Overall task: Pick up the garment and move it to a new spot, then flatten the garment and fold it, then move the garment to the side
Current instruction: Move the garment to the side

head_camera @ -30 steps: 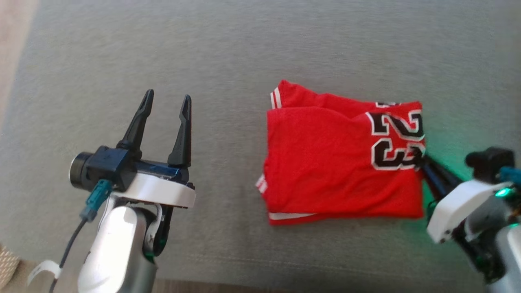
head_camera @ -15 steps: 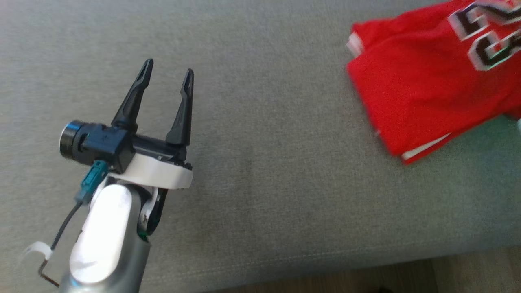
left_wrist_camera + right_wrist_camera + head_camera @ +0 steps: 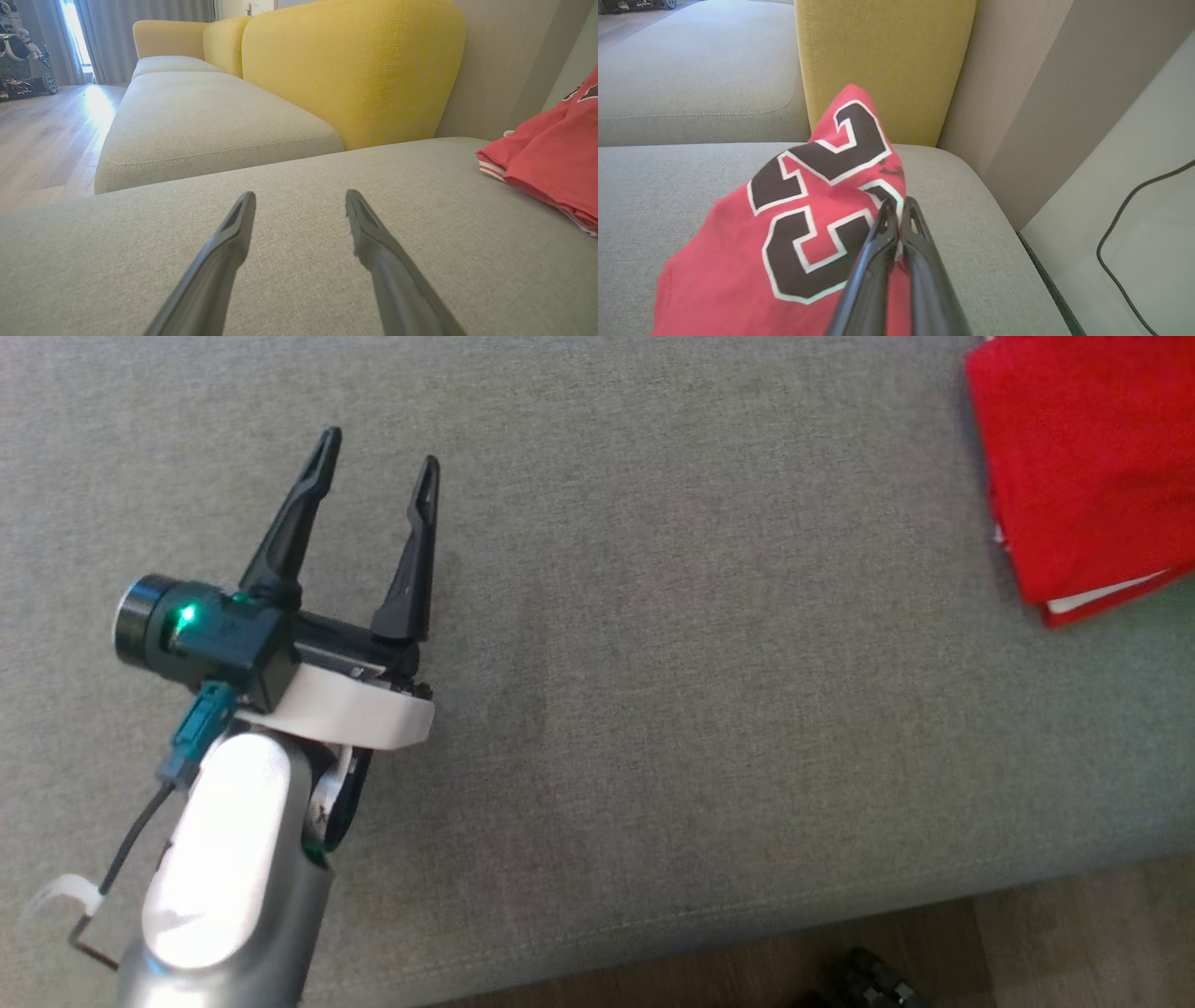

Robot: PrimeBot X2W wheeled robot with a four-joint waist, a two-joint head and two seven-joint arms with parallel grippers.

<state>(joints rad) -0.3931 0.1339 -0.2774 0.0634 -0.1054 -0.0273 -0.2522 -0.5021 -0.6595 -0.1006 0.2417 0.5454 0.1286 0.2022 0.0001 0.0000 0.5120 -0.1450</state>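
One red jersey (image 3: 738,275) sits folded on the grey sofa cushion (image 3: 700,709), toward its right end. My right gripper (image 3: 899,205) pinches its numbered edge; my left gripper (image 3: 379,448) hangs spread above the cushion.

Folded red jersey (image 3: 738,261) — black numerals, edge lifted, on grey cushion (image 3: 653,663)

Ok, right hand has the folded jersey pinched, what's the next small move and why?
Probably draw the jersey sideways along the cushion, then lay it down: the right hand is shut on its lifted numbered edge; left hand hangs open.
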